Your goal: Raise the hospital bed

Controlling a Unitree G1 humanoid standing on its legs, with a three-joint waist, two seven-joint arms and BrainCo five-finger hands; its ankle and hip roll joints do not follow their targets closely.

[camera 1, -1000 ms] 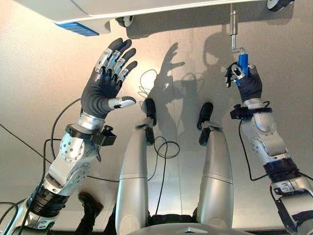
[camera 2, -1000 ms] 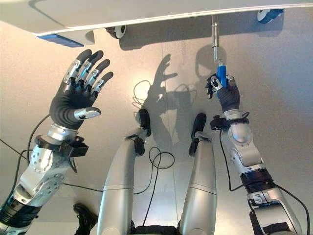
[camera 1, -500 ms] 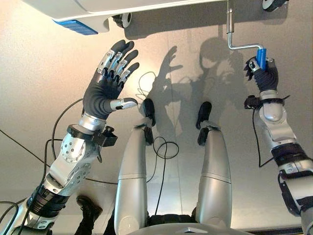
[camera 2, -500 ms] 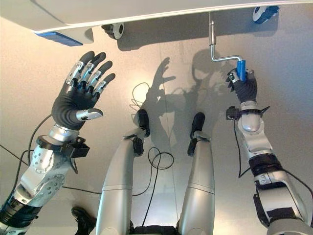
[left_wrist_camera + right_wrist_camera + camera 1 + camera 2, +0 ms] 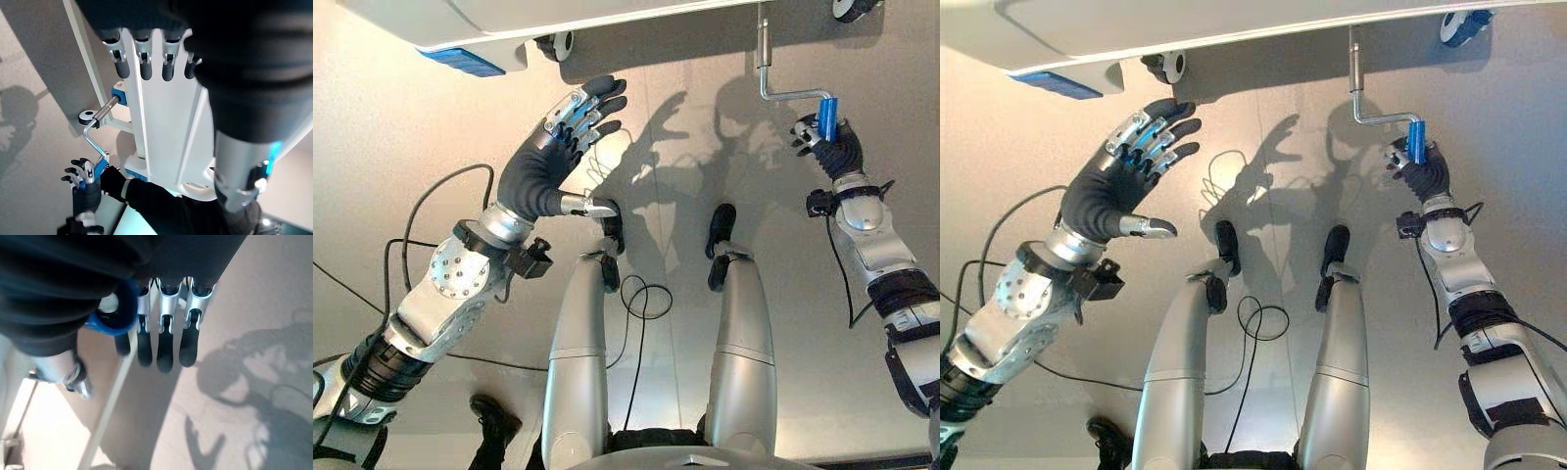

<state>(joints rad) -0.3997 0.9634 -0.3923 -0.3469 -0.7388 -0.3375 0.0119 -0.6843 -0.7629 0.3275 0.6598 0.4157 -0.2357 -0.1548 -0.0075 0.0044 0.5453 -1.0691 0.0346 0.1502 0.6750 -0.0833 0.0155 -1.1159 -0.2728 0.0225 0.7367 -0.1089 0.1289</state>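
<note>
The right hand is loosening its hold around the blue grip of the bed's crank handle, far right under the hospital bed. Since a second ago the crank has swung rightward, so winding is underway. The left hand, fingers spread, has drifted to the right.

Pale smooth floor under the white hospital bed, caster wheels on it.

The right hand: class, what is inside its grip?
The right hand curls round the blue handle of the bed's metal crank. The handle's top shows; the part inside the fingers is covered.
</note>
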